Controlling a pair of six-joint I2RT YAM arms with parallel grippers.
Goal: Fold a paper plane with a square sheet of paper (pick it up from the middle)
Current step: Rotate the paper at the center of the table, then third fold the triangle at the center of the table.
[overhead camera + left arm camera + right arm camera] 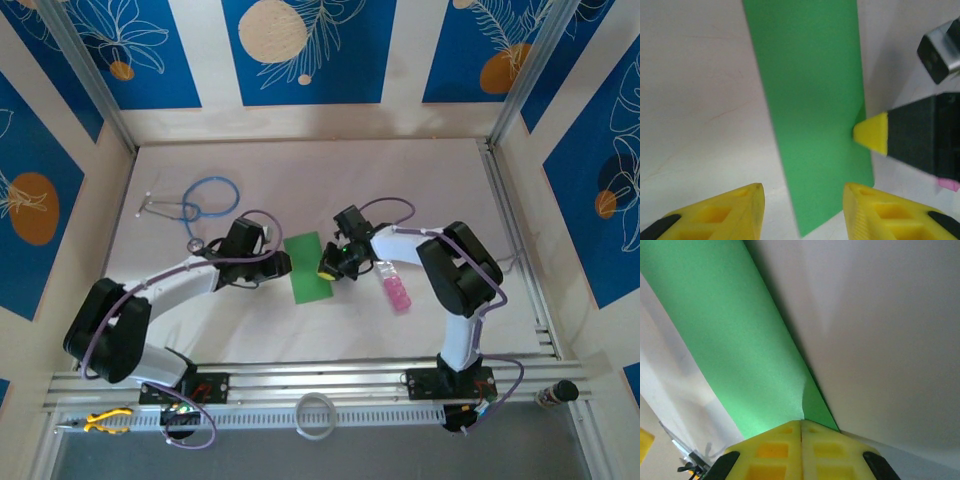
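Top external: the square sheet of paper [307,264] lies mid-bench as a narrow green strip, not a full square, so it is folded. It sits on the white bench [420,190] between the two arms. The left end effector [283,264] is at the strip's left edge and the right end effector [327,266] at its right edge. Both are dark and small here, so the finger gap is hard to make out. A pink bottle [397,290] lies to the right, partly under the right arm. A stethoscope [188,210] is far left, well apart from the sheet.

Left wrist: the strip [815,110] runs from the top of the frame down toward the camera, its far end cut off. The left end effector [804,192] is open, with yellow fingers [740,212] wide apart on either side of the strip's near end. I cannot tell whether they touch the bench. The right end effector's yellow tip [871,132] meets the strip's right edge, where a small dark shadow shows the edge lifted. A pink sliver shows at the right border, cropped.

Right wrist: the right end effector [801,432] is closed, pads pressed together with no gap, pinching the sheet's edge [740,350]. The paper rises to the tips, with a darker green layer beneath it. The pinch point itself is hidden by the fingers. The far end of the strip is cut off at the top left.
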